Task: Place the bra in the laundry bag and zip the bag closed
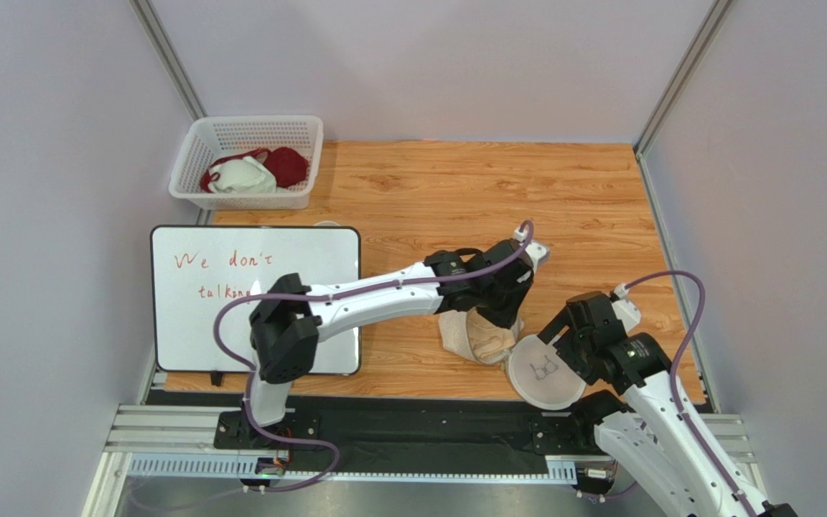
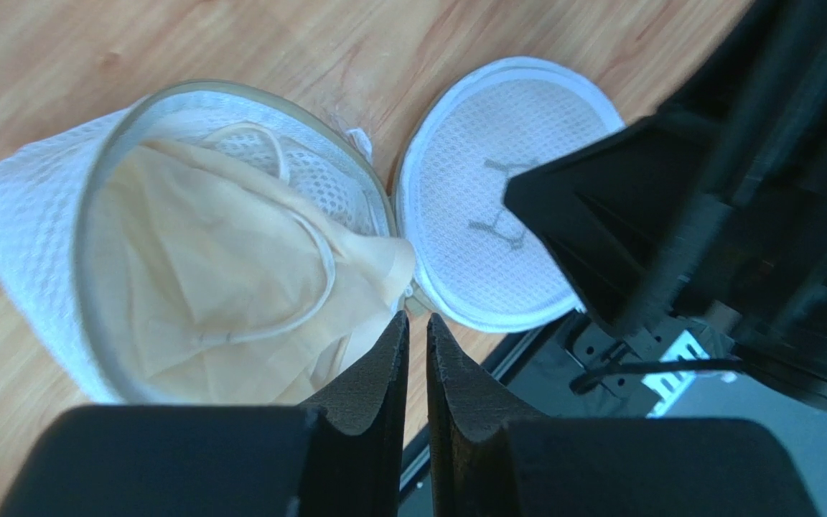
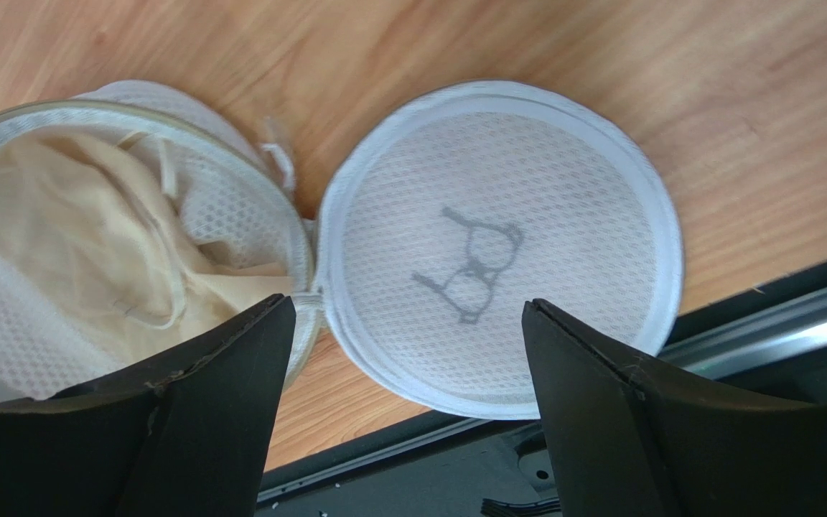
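The laundry bag lies open on the wood near the table's front edge. Its deep half (image 2: 30,215) holds the pale beige bra (image 2: 213,269), straps showing. Its lid half (image 2: 493,205), with the small bra drawing, lies flat to the right, joined at the hinge. My left gripper (image 2: 418,318) is shut and empty, its tips just above the bra's edge by the hinge. My right gripper (image 3: 407,305) is wide open above the lid half (image 3: 493,248), with the bra (image 3: 51,237) to its left. In the top view the bra (image 1: 479,343) lies under the left gripper and the lid (image 1: 542,372) under the right.
A white lattice basket (image 1: 197,145) with a dark red and a white garment stands at the back left. A whiteboard (image 1: 256,296) with red writing lies at the left. A black rail (image 1: 418,420) runs along the near edge, just beyond the lid.
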`<action>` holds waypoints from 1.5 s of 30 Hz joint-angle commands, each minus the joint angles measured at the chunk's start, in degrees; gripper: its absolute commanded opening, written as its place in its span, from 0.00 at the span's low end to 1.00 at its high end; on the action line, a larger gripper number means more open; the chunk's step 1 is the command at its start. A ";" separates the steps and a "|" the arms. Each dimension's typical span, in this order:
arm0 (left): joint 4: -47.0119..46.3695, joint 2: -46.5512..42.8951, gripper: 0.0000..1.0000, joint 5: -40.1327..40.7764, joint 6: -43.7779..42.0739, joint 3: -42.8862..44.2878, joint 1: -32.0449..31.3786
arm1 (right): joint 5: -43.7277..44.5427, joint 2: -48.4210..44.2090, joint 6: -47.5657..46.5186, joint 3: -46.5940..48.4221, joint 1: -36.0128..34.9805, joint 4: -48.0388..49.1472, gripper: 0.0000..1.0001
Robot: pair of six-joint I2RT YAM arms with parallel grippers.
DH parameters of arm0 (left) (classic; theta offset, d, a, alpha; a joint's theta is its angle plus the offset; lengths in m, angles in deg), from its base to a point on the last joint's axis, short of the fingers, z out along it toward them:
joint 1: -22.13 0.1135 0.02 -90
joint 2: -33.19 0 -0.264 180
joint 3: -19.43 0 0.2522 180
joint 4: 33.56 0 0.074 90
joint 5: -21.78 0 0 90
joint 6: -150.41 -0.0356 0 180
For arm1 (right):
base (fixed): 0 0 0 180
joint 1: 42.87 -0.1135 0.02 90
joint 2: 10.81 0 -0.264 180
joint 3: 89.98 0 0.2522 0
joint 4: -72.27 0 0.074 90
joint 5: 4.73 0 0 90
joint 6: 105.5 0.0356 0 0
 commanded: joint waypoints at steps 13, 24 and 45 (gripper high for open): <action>-3.74 11.49 0.07 3.76 0.69 -3.73 3.96 | 8.41 3.51 1.43 2.03 0.47 2.26 0.79; -8.93 7.18 0.07 2.97 0.17 -14.03 13.46 | -2.67 14.24 -4.92 0.01 0.55 11.85 0.83; -6.47 -1.87 0.14 2.44 -0.80 -14.90 12.76 | -1.62 23.56 2.56 -7.73 -3.23 24.94 0.50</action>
